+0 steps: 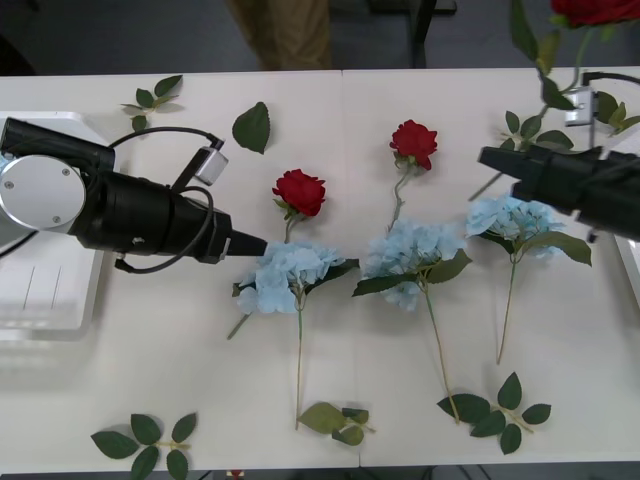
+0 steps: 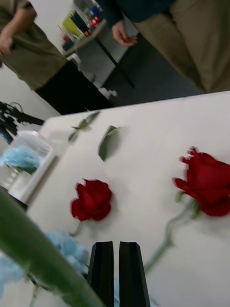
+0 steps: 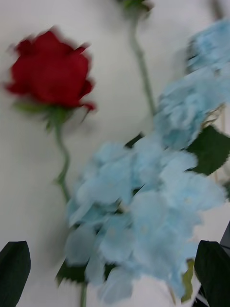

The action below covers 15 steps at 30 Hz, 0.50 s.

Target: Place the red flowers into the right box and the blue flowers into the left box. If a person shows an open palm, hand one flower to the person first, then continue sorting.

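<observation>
Blue flowers (image 1: 285, 275) lie lengthwise, heads toward the red flowers (image 1: 300, 192).

1. White table (image 1: 120, 380): a seam runs front to back down its middle.
2. Leaf sprig (image 1: 152, 100), several small lvs: far-left part of the table, nr its back edge.
3. Single dark green leaf (image 1: 252, 127): on the table just right of that sprig, left of the seam.
4. Sprig (image 1: 145, 445), 5 dark lvs: front-left corner of the table.
5. Paler sprig (image 1: 340, 420): front edge of the table, abt on the seam.
6. Dark sprig (image 1: 495, 410): front-right part of the table.
7. Dark floor (image 1: 120, 35) beyond the table's back edge.
8. Desk w/ colourful clutter (image 2: 84, 26): bkgd, well behind the table.
</observation>
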Motion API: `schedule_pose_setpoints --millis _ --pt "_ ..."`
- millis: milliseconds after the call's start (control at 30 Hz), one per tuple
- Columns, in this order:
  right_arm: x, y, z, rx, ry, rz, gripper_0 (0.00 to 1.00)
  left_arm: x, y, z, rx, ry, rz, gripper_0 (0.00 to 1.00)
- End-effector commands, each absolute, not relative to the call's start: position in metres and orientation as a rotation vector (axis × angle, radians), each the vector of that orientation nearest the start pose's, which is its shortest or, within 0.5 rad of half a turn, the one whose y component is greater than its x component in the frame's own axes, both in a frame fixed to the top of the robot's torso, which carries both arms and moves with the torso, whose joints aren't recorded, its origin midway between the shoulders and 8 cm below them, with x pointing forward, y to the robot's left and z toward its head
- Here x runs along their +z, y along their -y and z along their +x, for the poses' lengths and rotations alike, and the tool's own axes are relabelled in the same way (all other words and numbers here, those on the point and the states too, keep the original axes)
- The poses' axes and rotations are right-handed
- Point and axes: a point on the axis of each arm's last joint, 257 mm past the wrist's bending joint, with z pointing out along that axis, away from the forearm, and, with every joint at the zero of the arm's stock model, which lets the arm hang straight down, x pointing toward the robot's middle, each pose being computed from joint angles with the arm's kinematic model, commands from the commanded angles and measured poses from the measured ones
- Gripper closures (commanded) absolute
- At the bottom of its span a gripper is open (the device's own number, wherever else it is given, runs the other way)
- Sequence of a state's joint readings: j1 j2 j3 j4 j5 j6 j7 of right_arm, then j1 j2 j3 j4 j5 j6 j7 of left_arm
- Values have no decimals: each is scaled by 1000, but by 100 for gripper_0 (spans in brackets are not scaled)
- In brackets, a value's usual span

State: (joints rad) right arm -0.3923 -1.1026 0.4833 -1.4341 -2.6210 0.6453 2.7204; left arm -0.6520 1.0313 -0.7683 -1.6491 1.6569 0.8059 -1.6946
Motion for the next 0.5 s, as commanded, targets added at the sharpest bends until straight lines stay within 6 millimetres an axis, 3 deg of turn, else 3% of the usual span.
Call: schedule_pose_setpoints --millis 33,67,100,133,167,233,267,333,433,500 --pt "-86 348 527 656 -1894 -492 100 -206 -172 487 -467 -2462 775 0" --pt "-85 362 524 625 -1915 -503 100 -204 -175 489 -442 -2480 764 0" --pt "-85 389 519 555 -1958 -526 100 -204 -179 491 -394 -2514 734 0" --pt "-87 418 513 473 -2007 -553 100 -203 -178 494 -370 -2539 696 0" --pt "-88 429 511 435 -2028 -565 100 -203 -177 495 -361 -2549 672 0" --pt "-95 482 500 252 -2118 -607 100 -198 -170 504 -347 -2569 562 0" --pt "-97 494 498 204 -2139 -620 100 -198 -168 506 -344 -2575 532 0" --pt "-110 544 489 30 -2224 -629 100 -197 -163 511 -304 -2606 446 0" --pt "-122 599 486 -185 -2273 -604 100 -202 -160 518 -223 -2665 357 0" --pt "-130 624 483 -273 -2292 -588 100 -204 -154 523 -189 -2683 316 0"
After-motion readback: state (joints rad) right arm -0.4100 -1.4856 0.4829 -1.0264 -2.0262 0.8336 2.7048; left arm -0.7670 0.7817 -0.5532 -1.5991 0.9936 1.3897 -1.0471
